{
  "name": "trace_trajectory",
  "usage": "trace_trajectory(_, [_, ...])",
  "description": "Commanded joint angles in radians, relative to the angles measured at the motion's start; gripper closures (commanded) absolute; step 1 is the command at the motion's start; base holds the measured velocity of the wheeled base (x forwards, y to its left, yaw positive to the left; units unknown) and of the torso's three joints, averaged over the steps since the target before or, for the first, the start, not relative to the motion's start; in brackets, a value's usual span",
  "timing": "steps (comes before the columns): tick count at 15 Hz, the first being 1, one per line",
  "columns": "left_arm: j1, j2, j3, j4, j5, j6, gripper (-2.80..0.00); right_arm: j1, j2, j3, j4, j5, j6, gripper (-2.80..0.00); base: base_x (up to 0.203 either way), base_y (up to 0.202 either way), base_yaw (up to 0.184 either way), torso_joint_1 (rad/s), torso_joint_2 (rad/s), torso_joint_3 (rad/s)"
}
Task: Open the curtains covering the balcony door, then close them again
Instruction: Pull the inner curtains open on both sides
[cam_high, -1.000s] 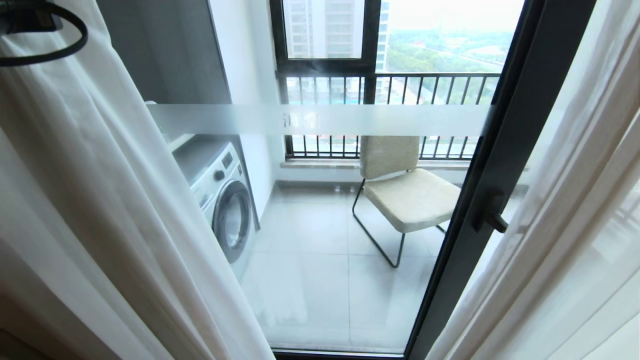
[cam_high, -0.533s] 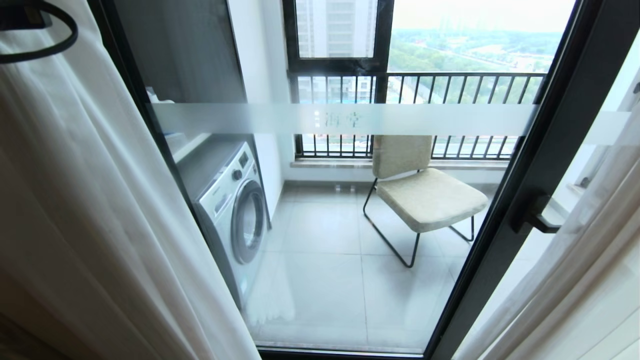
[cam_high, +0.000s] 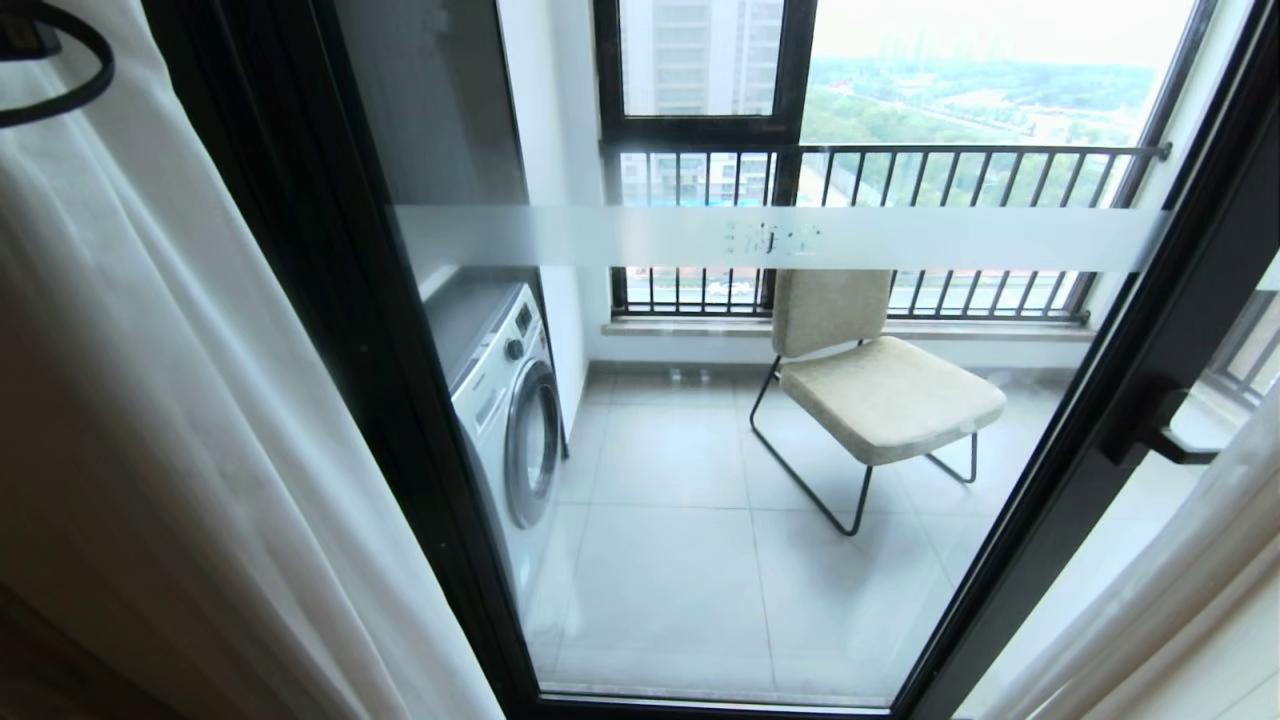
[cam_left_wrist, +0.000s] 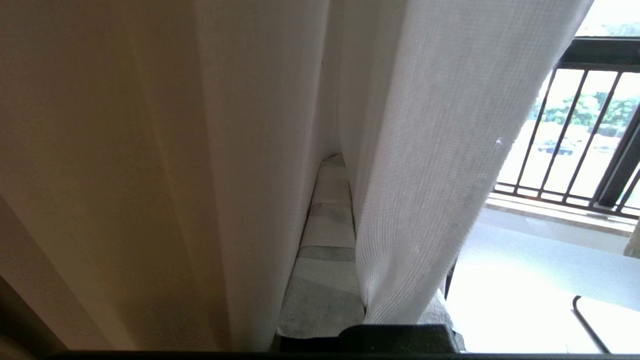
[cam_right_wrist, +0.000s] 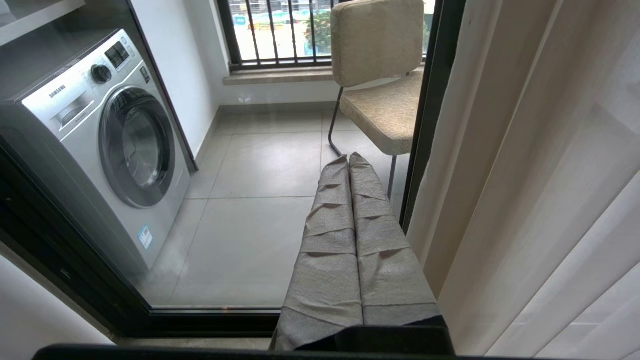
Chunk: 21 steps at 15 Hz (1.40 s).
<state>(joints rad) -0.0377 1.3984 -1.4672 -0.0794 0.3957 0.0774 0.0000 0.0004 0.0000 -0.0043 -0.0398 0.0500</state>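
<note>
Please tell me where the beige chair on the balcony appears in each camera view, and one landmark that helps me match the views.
Head view: the beige chair stands right of centre, behind the glass of the balcony door.
Left wrist view: only a thin dark curve at the picture's edge, perhaps a chair leg; I cannot tell.
Right wrist view: the chair is near the top, beyond the right gripper.
Shared landmark: the railing bars.

curtains (cam_high: 180, 420): we see pale beige-grey and sheer white
balcony door (cam_high: 330, 330): we note a black frame, frosted white band
washing machine (cam_right_wrist: 95, 145): silver-white
chair (cam_high: 880, 390): speckled beige seat, black legs
floor tiles (cam_high: 690, 560): light grey
</note>
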Motion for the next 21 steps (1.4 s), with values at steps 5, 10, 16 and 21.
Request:
trace_trajectory(5, [0.021,-0.009,0.008,-0.002,-0.002,0.001,0.00,0.000,0.000,0.000,0.000,0.000,0.001,0.00,0.000,0.194,0.001,0.002,0.00,0.002])
trace_trajectory(10, [0.035,-0.009,0.008,-0.003,-0.001,-0.001,0.00,0.000,0.000,0.000,0.000,0.000,0.001,0.00,0.000,0.155,0.000,-0.002,0.00,0.003])
trace_trajectory(16, [0.082,0.022,-0.002,-0.003,-0.026,-0.063,0.00,0.000,0.000,0.000,0.000,0.000,0.001,0.00,0.000,0.000,0.000,0.000,0.00,0.000])
trace_trajectory(21, [0.159,0.060,-0.022,-0.003,-0.049,-0.073,0.00,0.000,0.000,0.000,0.000,0.000,0.001,0.00,0.000,0.000,0.000,0.000,0.00,0.000])
